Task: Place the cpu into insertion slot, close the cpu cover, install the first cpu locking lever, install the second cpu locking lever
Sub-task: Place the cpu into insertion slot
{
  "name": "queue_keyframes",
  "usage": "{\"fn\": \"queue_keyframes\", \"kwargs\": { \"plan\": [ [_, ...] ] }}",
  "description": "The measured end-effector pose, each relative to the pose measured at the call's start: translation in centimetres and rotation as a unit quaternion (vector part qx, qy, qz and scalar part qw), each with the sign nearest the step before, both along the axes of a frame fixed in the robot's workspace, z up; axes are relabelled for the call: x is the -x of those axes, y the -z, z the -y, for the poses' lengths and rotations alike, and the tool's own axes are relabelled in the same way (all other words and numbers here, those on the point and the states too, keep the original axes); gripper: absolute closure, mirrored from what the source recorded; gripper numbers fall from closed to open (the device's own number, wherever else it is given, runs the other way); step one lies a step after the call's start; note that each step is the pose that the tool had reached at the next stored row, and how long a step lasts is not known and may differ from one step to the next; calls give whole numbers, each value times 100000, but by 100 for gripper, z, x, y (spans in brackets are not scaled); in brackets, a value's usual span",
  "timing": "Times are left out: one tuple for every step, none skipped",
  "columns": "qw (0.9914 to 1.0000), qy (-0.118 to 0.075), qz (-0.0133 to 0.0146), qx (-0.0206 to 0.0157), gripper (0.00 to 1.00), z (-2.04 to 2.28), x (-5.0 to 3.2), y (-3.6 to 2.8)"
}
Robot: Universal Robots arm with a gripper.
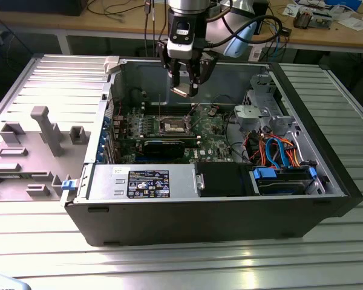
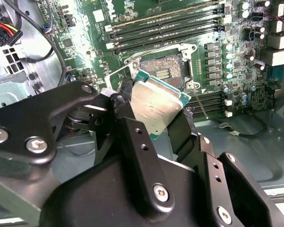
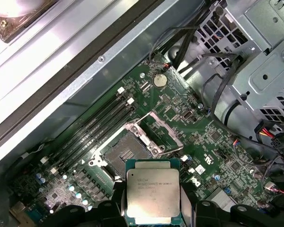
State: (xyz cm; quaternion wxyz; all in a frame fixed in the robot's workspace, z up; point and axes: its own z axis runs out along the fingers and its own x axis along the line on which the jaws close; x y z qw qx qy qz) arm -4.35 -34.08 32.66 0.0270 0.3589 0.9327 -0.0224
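Step one underway: cpu gripped, not seated yet.
Over the open computer case [image 1: 230,211], my hand [image 1: 186,89] hangs above the insertion slot [image 3: 124,153], clenched on the cpu [image 3: 154,196]. The cpu cover [image 3: 169,130] stands raised beside the slot; closing and locking remain.

Matt silvery metal-topped cpu [image 3: 153,196]

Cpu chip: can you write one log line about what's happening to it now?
gripper: shut on cpu | cpu: held in the air, not yet seated | insertion slot: empty
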Motion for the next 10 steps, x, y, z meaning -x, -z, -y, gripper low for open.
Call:
{"fn": "queue_keyframes", "kwargs": {
  "plan": [
    [100000, 81, 1, -2, 45, 0, 0, 0],
    [100000, 303, 0, -1, 45, 0, 0, 0],
    [99999, 430, -1, -1, 45, 0, 0, 0],
    [99998, 658, 1, 1, 45, 0, 0, 0],
    [99997, 813, 2, 9, 45, 0, 0, 0],
    [99996, 940, 1, 16, 45, 0, 0, 0],
    [99994, 1053, -1, 14, 45, 0, 0, 0],
    [99993, 1143, 2, 14, 45, 0, 0, 0],
    [99992, 1233, 1, 12, 45, 0, 0, 0],
    [99992, 1302, 2, 15, 45, 0, 0, 0]
  ]
}}
